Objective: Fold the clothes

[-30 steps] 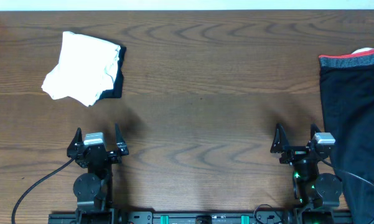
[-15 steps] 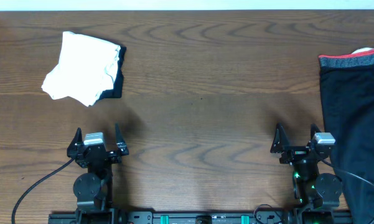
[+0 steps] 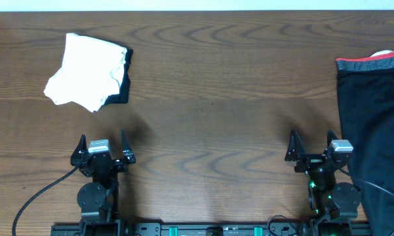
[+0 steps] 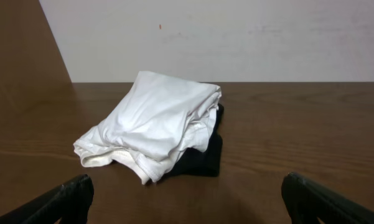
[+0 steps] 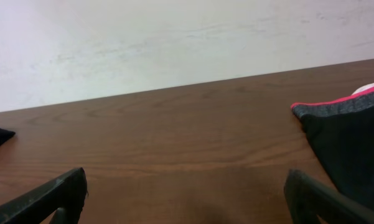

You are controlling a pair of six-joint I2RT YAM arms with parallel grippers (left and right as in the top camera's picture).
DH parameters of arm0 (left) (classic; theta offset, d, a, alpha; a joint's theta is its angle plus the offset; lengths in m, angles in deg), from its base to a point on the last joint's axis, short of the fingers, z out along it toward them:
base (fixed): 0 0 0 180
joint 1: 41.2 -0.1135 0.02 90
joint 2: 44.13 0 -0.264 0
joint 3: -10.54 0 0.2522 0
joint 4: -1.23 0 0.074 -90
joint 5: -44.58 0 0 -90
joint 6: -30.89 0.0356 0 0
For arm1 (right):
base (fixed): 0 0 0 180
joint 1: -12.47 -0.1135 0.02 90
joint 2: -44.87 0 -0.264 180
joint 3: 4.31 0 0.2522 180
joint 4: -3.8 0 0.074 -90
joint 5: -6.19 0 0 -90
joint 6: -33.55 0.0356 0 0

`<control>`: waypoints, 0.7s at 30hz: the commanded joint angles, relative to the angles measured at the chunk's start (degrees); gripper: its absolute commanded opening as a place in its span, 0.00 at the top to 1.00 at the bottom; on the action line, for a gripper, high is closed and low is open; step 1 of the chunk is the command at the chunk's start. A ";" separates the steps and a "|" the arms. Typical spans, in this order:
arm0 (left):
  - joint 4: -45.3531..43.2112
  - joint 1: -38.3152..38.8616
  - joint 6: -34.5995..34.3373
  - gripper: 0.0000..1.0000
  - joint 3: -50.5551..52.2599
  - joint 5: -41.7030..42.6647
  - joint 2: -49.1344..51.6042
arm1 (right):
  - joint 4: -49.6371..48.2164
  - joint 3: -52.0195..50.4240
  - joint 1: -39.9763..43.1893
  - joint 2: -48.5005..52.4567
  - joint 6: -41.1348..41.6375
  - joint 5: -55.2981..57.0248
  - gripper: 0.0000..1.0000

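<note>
Pre-grasp: left gripper (image 3: 103,136) and right gripper (image 3: 312,134) sit left of black pants (image 3: 374,124), jaws wide, empty. Pants seemingly unfolded; next, right gripper takes waistband (image 3: 370,63).

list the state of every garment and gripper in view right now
white garment: loosely folded bundle, lying on top of a dark piece
black garment: folded, mostly covered by the white one
black pants: laid out unfolded, waistband toward the far side, partly out of frame
left gripper: open, empty
right gripper: open, empty, beside the pants
</note>
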 commanded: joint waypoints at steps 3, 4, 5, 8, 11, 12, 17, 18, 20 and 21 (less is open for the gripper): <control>0.20 -0.35 -0.92 0.02 1.14 0.15 0.00 | 0.24 -0.13 -0.52 -0.39 -1.05 0.28 0.01; 0.20 -0.35 -0.94 0.02 1.14 0.15 0.00 | 0.24 -0.13 -0.52 -0.39 -1.05 0.31 0.01; 0.20 -0.35 -0.92 0.02 1.14 0.15 0.00 | 0.24 -0.13 -0.52 -0.39 -1.05 0.33 0.01; 0.20 -0.35 -0.92 0.02 1.14 0.15 0.00 | 0.24 -0.13 -0.52 -0.39 -1.05 0.31 0.01; 0.20 -0.35 -0.92 0.02 1.14 0.15 0.00 | -0.24 -0.13 -0.52 -0.39 -1.07 0.33 0.01; 0.20 -0.35 -0.92 0.02 1.14 0.15 0.00 | -0.42 -0.13 -0.52 -0.39 -1.05 0.48 0.01; 0.20 -0.35 -0.94 0.02 1.14 0.15 0.00 | -0.44 -0.07 -0.52 -0.39 0.00 -0.63 0.01; 0.20 -0.35 -0.94 0.02 1.14 0.15 0.00 | -0.48 0.02 -0.52 -0.39 0.46 -0.59 0.01; 0.20 -0.35 -0.94 0.02 1.14 0.15 0.00 | -0.50 1.42 -0.52 -0.39 1.11 -0.55 0.01; 0.17 -0.35 -0.92 0.02 1.14 0.15 0.00 | -0.37 2.64 -0.52 -0.35 1.44 -0.28 0.01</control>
